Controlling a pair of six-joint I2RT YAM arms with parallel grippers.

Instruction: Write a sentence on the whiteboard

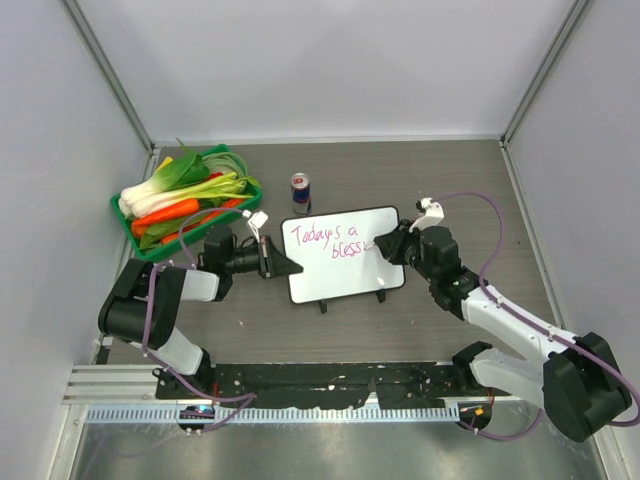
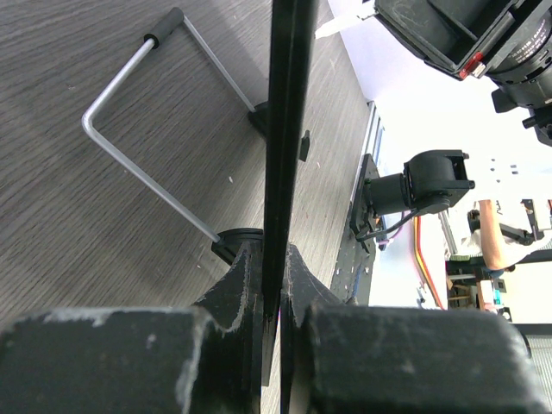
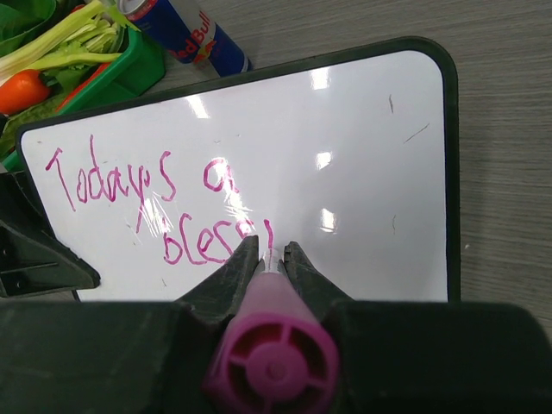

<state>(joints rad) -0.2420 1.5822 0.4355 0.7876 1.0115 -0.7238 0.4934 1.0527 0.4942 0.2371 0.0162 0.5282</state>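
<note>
Pink handwriting, the sentence [image 3: 129, 185], reads "Today's a bless" so far on the whiteboard [image 3: 362, 147], which sits mid-desk [image 1: 460, 180]. The right jaws pinch a pink marker [image 3: 274, 358], its tip at the last letter, likely mid-word. The left jaws pinch the board's left edge, seemingly to steady it for writing.

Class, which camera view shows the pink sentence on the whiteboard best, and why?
The right wrist view: the sentence lies close up, its pink letters large and readable. The top external view shows it too, but small. The left wrist view sees only the whiteboard edge-on, no writing.
</note>
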